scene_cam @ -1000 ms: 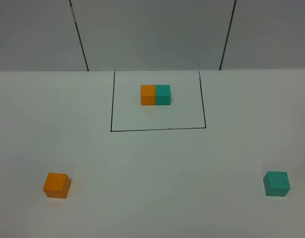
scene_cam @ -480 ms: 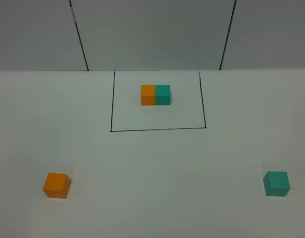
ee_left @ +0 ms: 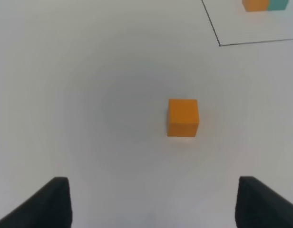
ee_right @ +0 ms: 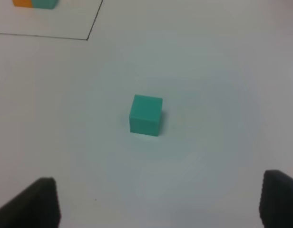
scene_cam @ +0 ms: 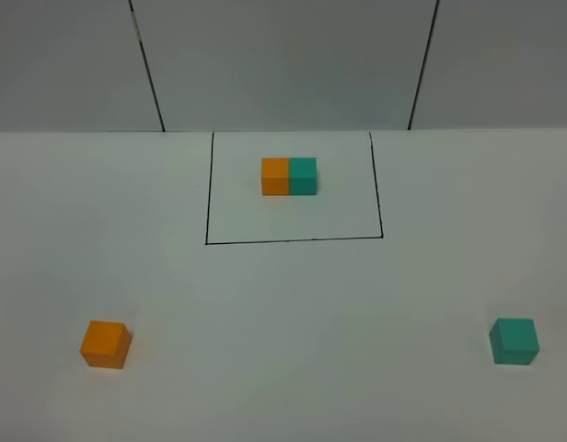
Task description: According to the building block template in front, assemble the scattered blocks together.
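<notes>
Exterior high view first: where do the loose cubes lie?
The orange cube sits at the near left of the white table and the teal cube at the near right. They are well apart and each rests flat.

And the template?
It is farther back in the middle, orange half on the left and teal half on the right, touching as one bar. It stands inside a black outline, nearer the outline's far side.

What do the wrist views show?
The left gripper has its jaws spread wide, with nothing between them, and the orange cube lies ahead of it on the table. The right gripper is spread just as wide and empty, with the teal cube ahead of it. Neither gripper touches its cube.
</notes>
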`<state>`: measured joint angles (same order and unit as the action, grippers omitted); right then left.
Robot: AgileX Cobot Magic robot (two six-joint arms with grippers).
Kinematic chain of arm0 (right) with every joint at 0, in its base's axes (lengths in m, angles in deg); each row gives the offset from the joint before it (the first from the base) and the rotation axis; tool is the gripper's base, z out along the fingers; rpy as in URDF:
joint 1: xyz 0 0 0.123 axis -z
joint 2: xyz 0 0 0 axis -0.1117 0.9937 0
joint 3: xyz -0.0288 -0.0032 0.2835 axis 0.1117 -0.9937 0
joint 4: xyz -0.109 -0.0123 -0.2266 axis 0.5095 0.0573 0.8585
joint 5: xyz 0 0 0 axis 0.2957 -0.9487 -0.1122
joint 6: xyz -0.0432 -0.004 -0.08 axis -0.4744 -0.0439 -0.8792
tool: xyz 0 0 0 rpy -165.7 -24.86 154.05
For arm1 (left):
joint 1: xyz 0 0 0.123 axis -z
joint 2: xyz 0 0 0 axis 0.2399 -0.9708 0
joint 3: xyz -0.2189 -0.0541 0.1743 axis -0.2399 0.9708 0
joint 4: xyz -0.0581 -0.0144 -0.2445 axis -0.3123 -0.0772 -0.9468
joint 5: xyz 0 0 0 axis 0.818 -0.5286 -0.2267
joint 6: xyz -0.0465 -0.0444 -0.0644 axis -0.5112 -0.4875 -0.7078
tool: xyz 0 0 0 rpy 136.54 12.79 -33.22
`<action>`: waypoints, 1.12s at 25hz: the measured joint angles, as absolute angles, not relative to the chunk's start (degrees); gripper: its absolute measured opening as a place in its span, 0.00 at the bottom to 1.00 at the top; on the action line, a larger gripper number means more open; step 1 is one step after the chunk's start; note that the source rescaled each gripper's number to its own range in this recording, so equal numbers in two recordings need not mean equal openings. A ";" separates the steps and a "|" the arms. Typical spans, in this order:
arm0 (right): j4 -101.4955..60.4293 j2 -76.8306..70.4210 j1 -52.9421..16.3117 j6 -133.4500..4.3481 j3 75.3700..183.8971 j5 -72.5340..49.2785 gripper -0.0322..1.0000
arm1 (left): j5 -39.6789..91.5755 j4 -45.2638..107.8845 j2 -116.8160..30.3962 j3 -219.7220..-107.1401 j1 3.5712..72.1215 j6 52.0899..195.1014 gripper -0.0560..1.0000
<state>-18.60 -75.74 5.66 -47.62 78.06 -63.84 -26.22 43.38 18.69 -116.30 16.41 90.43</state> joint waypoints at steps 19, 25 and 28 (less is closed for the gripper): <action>-18.60 -75.74 5.66 -47.62 78.06 -63.84 0.73 | -30.89 39.56 -47.45 -144.46 18.51 90.07 0.69; -18.60 -75.74 5.66 -47.62 78.06 -63.84 0.73 | -25.97 40.63 -59.09 -146.03 24.13 88.52 0.72; -18.60 -75.74 5.66 -47.62 78.06 -63.84 0.73 | -25.12 41.74 -62.68 -146.03 24.40 87.45 0.79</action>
